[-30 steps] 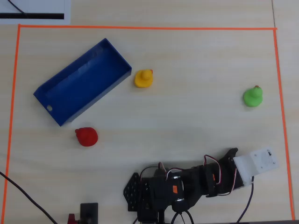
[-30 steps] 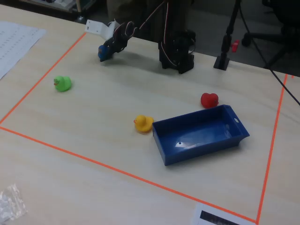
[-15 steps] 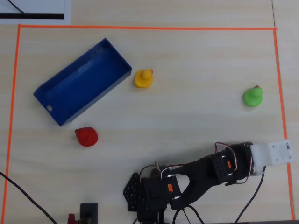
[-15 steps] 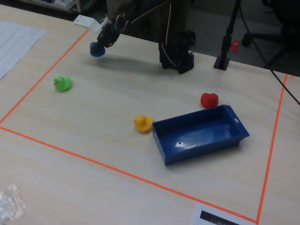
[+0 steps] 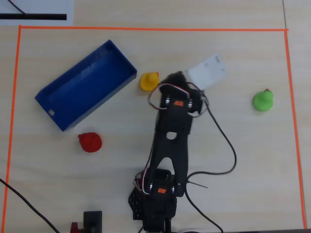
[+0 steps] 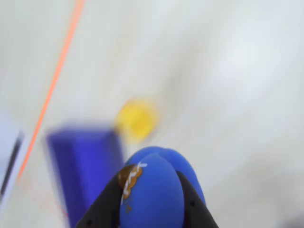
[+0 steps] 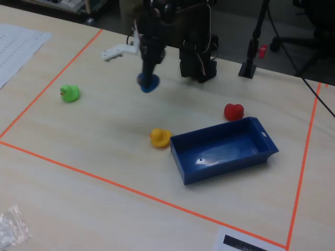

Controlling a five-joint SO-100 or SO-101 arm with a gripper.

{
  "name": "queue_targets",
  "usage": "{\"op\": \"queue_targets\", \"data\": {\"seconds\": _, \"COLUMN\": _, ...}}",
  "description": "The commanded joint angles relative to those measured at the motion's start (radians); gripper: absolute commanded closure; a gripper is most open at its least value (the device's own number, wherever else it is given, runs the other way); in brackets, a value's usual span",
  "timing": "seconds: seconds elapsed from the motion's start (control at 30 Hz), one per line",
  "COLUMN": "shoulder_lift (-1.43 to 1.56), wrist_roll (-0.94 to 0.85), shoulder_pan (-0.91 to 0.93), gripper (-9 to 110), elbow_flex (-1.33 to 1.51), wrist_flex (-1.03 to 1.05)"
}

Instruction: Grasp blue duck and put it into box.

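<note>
The blue duck (image 6: 154,190) fills the bottom of the wrist view, its brown beak toward the left finger. My gripper (image 6: 152,205) is shut on it, one black finger on each side. In the fixed view the gripper (image 7: 148,78) holds the blue duck (image 7: 148,83) in the air above the table, left of the arm base. Seen from overhead, the gripper (image 5: 175,79) sits next to the yellow duck and hides the blue duck. The box (image 5: 82,87) lies at the upper left, empty; it also shows in the fixed view (image 7: 225,151) and blurred in the wrist view (image 6: 85,166).
A yellow duck (image 5: 149,81) stands just right of the box's end, with a red heart (image 5: 90,141) below the box and a green duck (image 5: 263,100) at the far right. Orange tape (image 5: 146,29) frames the work area. The arm base (image 7: 198,60) stands at the back.
The arm has swung from the right edge of the taped area to its middle, carrying the blue duck toward the yellow duck and the box. Nothing else moved.
</note>
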Motion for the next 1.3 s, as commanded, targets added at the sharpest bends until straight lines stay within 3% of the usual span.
{"op": "queue_targets", "data": {"seconds": 0.0, "shoulder_lift": -0.054, "wrist_roll": 0.135, "shoulder_pan": -0.451, "gripper": 101, "elbow_flex": -0.146, "wrist_flex": 0.003}}
{"op": "queue_targets", "data": {"seconds": 0.43, "shoulder_lift": -0.305, "wrist_roll": 0.172, "shoulder_pan": -0.626, "gripper": 101, "elbow_flex": 0.084, "wrist_flex": -0.491}}
{"op": "queue_targets", "data": {"seconds": 0.53, "shoulder_lift": -0.356, "wrist_roll": 0.187, "shoulder_pan": -0.635, "gripper": 95, "elbow_flex": 0.147, "wrist_flex": -0.588}}
{"op": "queue_targets", "data": {"seconds": 0.57, "shoulder_lift": -0.360, "wrist_roll": 0.179, "shoulder_pan": -0.637, "gripper": 86, "elbow_flex": 0.161, "wrist_flex": -0.598}}
{"op": "queue_targets", "data": {"seconds": 0.67, "shoulder_lift": -0.327, "wrist_roll": 0.132, "shoulder_pan": -0.634, "gripper": 73, "elbow_flex": 0.201, "wrist_flex": -0.588}}
{"op": "queue_targets", "data": {"seconds": 0.9, "shoulder_lift": 0.018, "wrist_roll": 0.017, "shoulder_pan": -0.534, "gripper": 67, "elbow_flex": 0.281, "wrist_flex": -0.440}}
{"op": "queue_targets", "data": {"seconds": 1.0, "shoulder_lift": 0.229, "wrist_roll": -0.048, "shoulder_pan": -0.474, "gripper": 71, "elbow_flex": 0.373, "wrist_flex": -0.394}}
{"op": "queue_targets", "data": {"seconds": 1.17, "shoulder_lift": 0.736, "wrist_roll": -0.187, "shoulder_pan": -0.334, "gripper": 100, "elbow_flex": 0.759, "wrist_flex": -0.382}}
{"op": "queue_targets", "data": {"seconds": 1.27, "shoulder_lift": 0.989, "wrist_roll": -0.252, "shoulder_pan": -0.279, "gripper": 101, "elbow_flex": 1.006, "wrist_flex": -0.327}}
